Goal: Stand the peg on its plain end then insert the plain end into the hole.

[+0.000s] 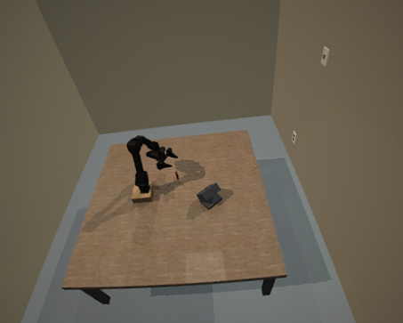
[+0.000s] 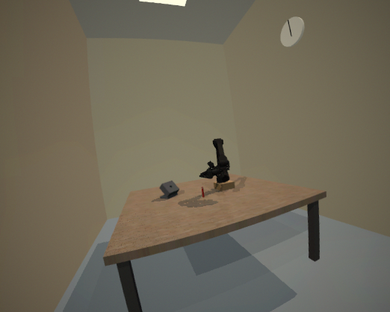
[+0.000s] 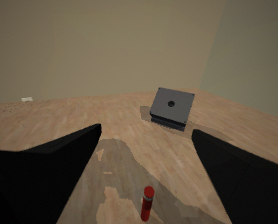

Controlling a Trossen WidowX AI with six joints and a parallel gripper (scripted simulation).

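The red peg point(image 1: 177, 175) point(image 2: 202, 192) point(image 3: 146, 210) stands upright on the table, with its white-banded end up and its plain end down. My gripper point(image 1: 174, 161) point(image 2: 201, 175) point(image 3: 146, 130) is wide open and empty. It is raised above the table, higher than the peg and clear of it; in the wrist view the peg shows low, below the gap between the fingers. The dark grey sloped panel point(image 1: 208, 193) point(image 2: 166, 189) point(image 3: 162, 111) stands beyond the peg. Its hole point(image 2: 171, 186) point(image 3: 171, 104) shows as a dark round spot mid-face.
The wooden table point(image 1: 159, 257) point(image 2: 239, 213) bears the arm's wooden base block point(image 1: 142, 197) point(image 2: 228, 185), the peg and the panel. The arm's shadow falls around the peg. In the top view the panel is to the right of the peg and nearer the camera.
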